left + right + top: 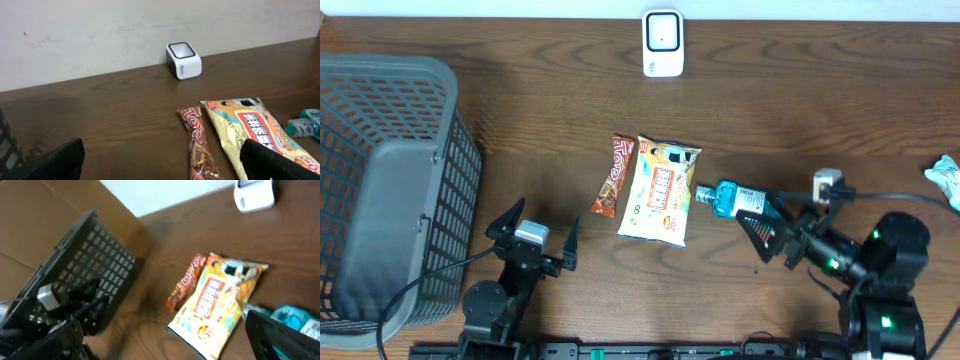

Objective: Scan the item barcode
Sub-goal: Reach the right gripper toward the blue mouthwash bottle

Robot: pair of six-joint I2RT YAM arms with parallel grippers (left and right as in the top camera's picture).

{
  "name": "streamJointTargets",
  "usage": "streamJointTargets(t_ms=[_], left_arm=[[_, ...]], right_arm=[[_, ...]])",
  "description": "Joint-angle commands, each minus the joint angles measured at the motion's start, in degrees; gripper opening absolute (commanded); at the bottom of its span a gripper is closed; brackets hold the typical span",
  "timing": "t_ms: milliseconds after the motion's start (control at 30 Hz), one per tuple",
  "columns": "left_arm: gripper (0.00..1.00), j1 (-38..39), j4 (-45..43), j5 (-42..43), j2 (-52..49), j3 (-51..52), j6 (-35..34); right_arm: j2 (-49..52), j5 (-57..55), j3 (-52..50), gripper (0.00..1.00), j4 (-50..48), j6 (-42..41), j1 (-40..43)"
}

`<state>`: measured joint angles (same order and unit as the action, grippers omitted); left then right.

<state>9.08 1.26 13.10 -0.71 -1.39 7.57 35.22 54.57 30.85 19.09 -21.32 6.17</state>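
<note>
Brown wooden bench (800, 100) is carrying a yellow snack bag (660, 190) at its centre, the white scanner (662, 43) sitting at twelve o'clock from it. Left pincer (537, 232) is hovering spread and empty at eight o'clock; right pincer (767, 220) is gaping high above a blue bottle (725, 197) at three o'clock

Even indoor light, soft shadows on dark wood, overhead and left wrist sharp — right wrist motion-blurred

Basket (380, 200) cut off at left edge, bottle (723, 197) end hidden under R gripper (760, 218), wrapper (946, 178) clipped at right edge, R wrist view blurry, bag (660, 190) print too small to read
</note>
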Motion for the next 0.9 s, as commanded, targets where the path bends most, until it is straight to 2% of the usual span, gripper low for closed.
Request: streamJointTargets(t_ms=[0,200,433,600,867], left_arm=[[0.99,0.17,1.73,0.11,0.07,1.07,0.55],[0.99,0.17,1.73,0.11,0.07,1.07,0.55],[0.99,0.17,1.73,0.11,0.07,1.07,0.55],[0.99,0.17,1.73,0.11,0.07,1.07,0.55],[0.99,0.17,1.73,0.11,0.07,1.07,0.55]], right_arm=[[6.82,-0.15,-0.22,0.99,-2.51,-0.76,-1.05],[19.52,0.66,-0.22,0.99,-11.67,-4.02,-4.96],[32.92,0.59,-0.22,0.99,-23.91,-6.12,-13.38],[36.54,-0.31,-0.2,0.99,-27.87,-7.52,-15.43],[37.07,-2.73,-0.2,0.99,-27.98,-7.58,-15.85]])
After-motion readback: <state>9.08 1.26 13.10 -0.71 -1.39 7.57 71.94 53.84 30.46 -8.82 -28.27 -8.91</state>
